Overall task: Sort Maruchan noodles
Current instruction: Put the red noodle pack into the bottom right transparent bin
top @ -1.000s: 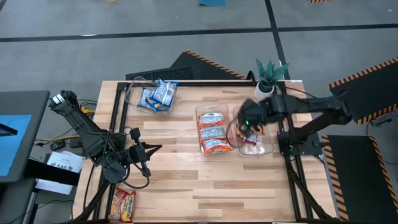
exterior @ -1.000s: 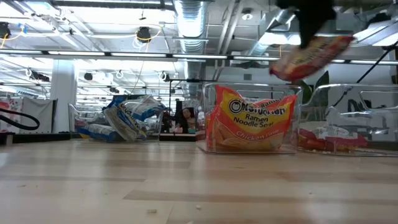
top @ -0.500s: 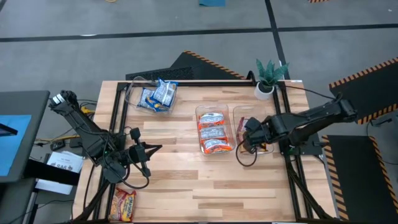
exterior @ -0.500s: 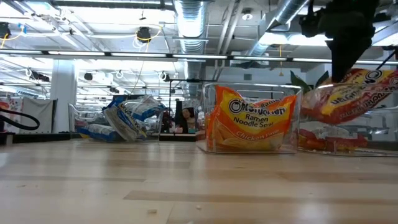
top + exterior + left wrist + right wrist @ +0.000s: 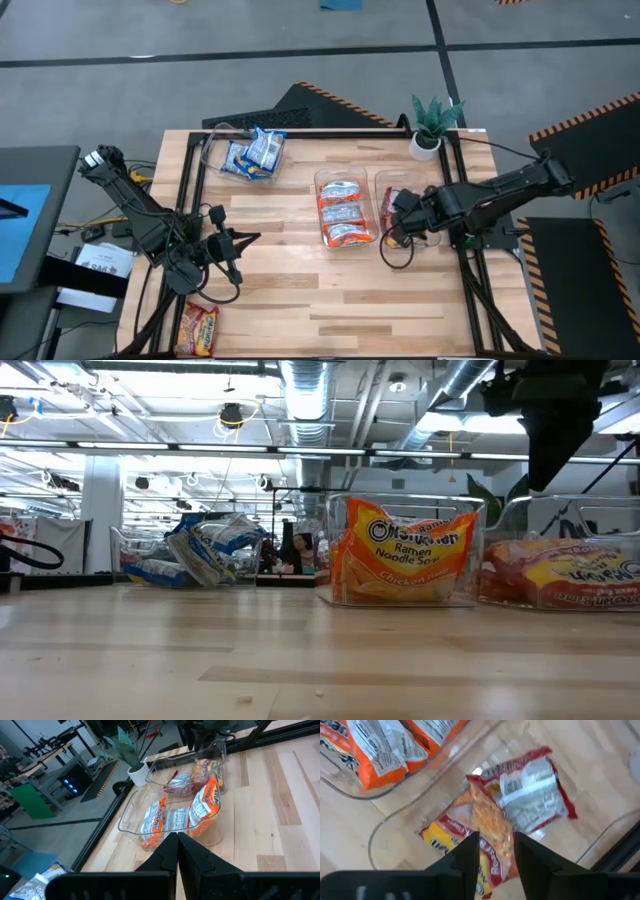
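My right gripper (image 5: 398,232) hangs open over the clear right bin (image 5: 384,180), fingers pointing down with a gap between them (image 5: 496,855). Below it a red-and-yellow noodle packet (image 5: 490,835) lies in that bin, partly on another red packet (image 5: 535,795). Orange packets (image 5: 345,210) stand in the middle bin, and blue ones (image 5: 250,152) fill the far left bin. One more red-and-yellow packet (image 5: 198,328) lies flat at the table's near left corner. My left gripper (image 5: 240,240) waits shut above the table's left side, its fingers together (image 5: 177,845).
A potted plant (image 5: 435,125) stands at the far right corner behind the bins. The three clear bins line the far half of the table. Bare wood (image 5: 330,300) spreads across the near middle and near right.
My right gripper came down and toward the near edge over the right bin, carrying the red-and-yellow packet, then let go. The packet dropped from under the fingers and now lies flat in the bin on another packet.
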Motion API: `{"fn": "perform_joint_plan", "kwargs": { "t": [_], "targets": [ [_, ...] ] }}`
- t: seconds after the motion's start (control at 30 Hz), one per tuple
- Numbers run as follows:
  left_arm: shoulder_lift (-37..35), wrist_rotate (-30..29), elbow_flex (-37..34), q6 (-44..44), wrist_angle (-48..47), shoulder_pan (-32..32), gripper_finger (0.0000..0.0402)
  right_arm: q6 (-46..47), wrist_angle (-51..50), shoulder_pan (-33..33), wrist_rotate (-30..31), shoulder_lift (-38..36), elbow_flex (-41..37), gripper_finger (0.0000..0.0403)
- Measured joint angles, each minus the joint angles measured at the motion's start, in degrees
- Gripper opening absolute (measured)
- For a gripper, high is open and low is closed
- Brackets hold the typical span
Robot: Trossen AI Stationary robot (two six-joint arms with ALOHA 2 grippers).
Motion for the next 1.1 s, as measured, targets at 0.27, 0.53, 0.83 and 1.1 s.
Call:
{"fn": "perform_joint_plan", "kwargs": {
  "t": [0.27, 0.53, 0.83, 1.1],
  "targets": [
    [0.0, -0.28, 0.0, 0.0, -0.9, 0.0, 0.0, -15.05, 17.42, 0.48, 12.3, 0.24, 0.0, 0.0177],
    [-0.88, -1.44, -4.12, -5.66, -8.37, 5.18, 0.0, -26.78, 31.52, -2.84, 16.23, -2.03, -4.41, 0.0175],
    [-10.39, 42.76, -22.88, 19.82, 34.94, 27.32, 0.0, -40.32, 64.83, -7.75, 7.92, -5.9, -18.81, 0.0175],
    [-15.55, 53.38, -27.42, 21.26, 39.72, 32.41, 0.0, -52.6, 105.16, -11.29, -2.48, -0.33, -28.33, 0.0175]
  ]
}}
